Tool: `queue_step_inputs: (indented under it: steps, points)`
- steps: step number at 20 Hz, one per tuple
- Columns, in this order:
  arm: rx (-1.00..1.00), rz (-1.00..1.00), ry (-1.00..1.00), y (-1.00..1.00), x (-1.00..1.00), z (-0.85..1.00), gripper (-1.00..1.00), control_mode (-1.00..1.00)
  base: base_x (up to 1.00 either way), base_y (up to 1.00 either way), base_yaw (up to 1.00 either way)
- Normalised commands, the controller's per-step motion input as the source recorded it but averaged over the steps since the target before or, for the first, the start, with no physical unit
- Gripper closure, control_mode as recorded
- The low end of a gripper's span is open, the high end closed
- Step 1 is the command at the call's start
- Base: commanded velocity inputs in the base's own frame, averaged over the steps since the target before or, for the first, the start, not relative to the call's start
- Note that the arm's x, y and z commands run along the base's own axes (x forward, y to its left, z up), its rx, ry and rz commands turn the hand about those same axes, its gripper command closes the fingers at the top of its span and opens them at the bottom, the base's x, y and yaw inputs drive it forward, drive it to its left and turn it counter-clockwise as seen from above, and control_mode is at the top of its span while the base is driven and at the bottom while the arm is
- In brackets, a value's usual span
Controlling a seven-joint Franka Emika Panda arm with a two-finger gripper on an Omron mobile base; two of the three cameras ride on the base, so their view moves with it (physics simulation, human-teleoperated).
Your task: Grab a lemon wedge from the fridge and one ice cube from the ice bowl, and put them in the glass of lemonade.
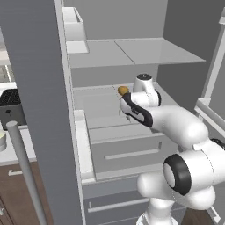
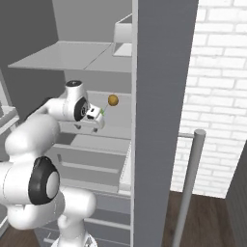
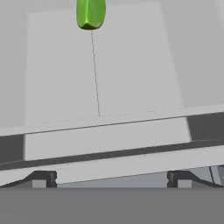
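The fridge [image 1: 105, 52] stands open, and my arm reaches in over its middle shelf. The lemon wedge [image 3: 90, 13] is a small yellow-green piece lying on that shelf at the top of the hand view, ahead of the fingers. It also shows as a green speck [image 2: 102, 112] just beyond the hand. My gripper [image 3: 111, 181] [image 2: 97, 125] [image 1: 126, 114] is open, its tips wide apart with nothing between them, a short way short of the wedge. A small pale cup [image 1: 1, 140], probably the glass of lemonade, sits on the counter at the left edge. The ice bowl is out of view.
An orange round fruit [image 1: 123, 90] [image 2: 113, 100] lies on the same shelf behind the wedge. A white bin [image 1: 72, 24] sits on the inside of the door. Drawers [image 1: 127, 154] are below the hand. The open door [image 1: 35, 88] with its bar handle [image 1: 24, 171] flanks the left, with a toaster [image 1: 9, 103] beyond.
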Motion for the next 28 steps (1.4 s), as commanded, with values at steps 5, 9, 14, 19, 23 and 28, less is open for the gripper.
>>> queue_step_inputs:
  steps: [5, 9, 14, 19, 23, 28]
  points:
    - [0.0, 0.0, -0.02, 0.0, 0.37, 0.0, -1.0, -1.0, 0.0, 0.0, 0.0]
    - [0.0, 0.0, -0.07, 0.0, 0.39, -0.01, -1.0, -1.0, 0.0, 0.0, 0.0]
    - [0.0, 0.0, -0.07, 0.0, 0.12, -0.05, -1.0, -1.0, 0.0, 0.0, 0.0]
    - [0.0, 0.0, -0.02, 0.0, 0.16, 0.09, -1.0, -1.0, 0.0, 0.0, 0.0]
    - [0.0, 0.0, 0.0, 0.01, 0.6, -0.11, -1.0, -1.0, 0.0, 0.0, 0.0]
    - [0.0, 0.0, 0.0, 0.02, 0.52, -0.18, -1.0, -1.0, 0.0, 0.0, 0.0]
